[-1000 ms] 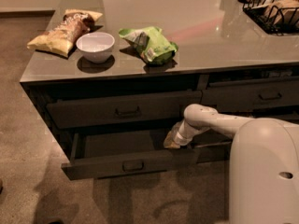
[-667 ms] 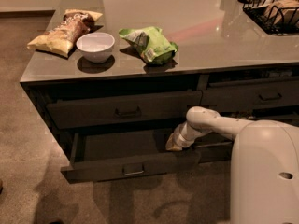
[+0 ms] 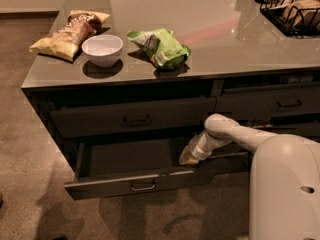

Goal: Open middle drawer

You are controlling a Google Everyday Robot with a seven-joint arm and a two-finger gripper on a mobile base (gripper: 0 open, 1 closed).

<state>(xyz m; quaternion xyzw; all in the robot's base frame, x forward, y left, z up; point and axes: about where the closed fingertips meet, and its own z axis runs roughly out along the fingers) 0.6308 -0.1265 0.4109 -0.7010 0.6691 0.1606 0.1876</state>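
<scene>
The middle drawer [image 3: 125, 184] is a wide dark drawer and stands pulled out from the cabinet. Its shallow dark inside [image 3: 130, 156] shows, and its small bar handle [image 3: 142, 186] sits at the centre of the front. My gripper [image 3: 189, 156] is at the right end of the open drawer, just behind the top edge of its front. It hangs from my white arm [image 3: 235, 134], which comes in from the right. A closed drawer [image 3: 135, 118] with its own handle lies directly above. Whatever is under the open drawer is hidden.
The grey countertop [image 3: 210, 29] holds a white bowl [image 3: 102, 49], a yellow-brown chip bag [image 3: 67, 31], a green chip bag [image 3: 160, 46] and a black wire basket [image 3: 292, 9] at the far right. More closed drawers [image 3: 272, 103] are on the right. Brown floor [image 3: 30, 174] lies to the left and in front.
The middle drawer has slid further out toward the camera. My gripper has moved the same way with it, a little lower in the view.
</scene>
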